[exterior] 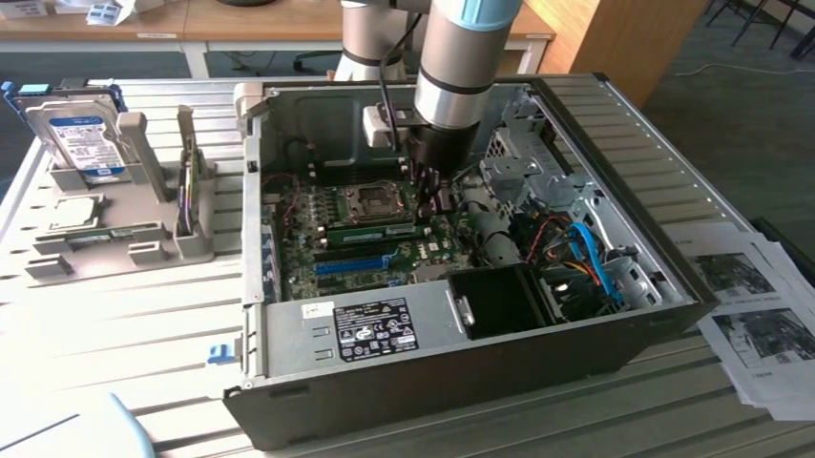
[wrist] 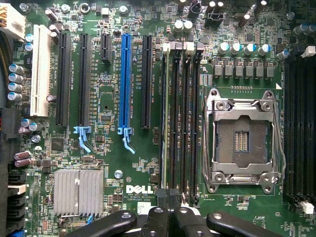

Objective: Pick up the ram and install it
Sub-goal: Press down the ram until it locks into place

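The ram (wrist: 163, 118), a thin green strip, stands on edge in one of the black memory slots (wrist: 183, 123) beside the CPU socket (wrist: 243, 140), between that socket and the blue slot (wrist: 125, 81). Judged light, stiff, brittle; chips and contacts fragile, so take it by the long top edge, press evenly at both ends. The pincer (wrist: 169, 213) is together, its tips right over the strip's near end, seemingly touching it. In the exterior view the arm reaches into the open case (exterior: 612, 162) on the bench (exterior: 140, 315).
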### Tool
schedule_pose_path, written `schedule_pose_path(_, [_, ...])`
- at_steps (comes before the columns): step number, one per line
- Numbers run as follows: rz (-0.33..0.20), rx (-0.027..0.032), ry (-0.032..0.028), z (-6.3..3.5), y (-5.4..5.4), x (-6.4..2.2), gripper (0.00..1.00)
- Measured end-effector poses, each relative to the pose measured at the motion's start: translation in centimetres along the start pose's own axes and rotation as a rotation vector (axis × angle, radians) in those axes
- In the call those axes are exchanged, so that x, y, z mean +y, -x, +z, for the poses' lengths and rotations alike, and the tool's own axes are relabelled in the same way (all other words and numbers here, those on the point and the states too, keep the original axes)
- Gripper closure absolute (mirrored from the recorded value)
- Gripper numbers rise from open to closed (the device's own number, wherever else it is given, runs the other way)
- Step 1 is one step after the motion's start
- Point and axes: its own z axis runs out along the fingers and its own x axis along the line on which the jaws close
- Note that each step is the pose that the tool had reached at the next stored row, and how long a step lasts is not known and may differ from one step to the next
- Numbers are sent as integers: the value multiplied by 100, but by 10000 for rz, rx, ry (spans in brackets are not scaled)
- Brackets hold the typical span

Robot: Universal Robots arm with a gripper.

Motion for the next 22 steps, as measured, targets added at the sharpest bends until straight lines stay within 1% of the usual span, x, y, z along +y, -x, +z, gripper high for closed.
schedule_pose_path(22, [0,-2,-1,20,0,-1,91])
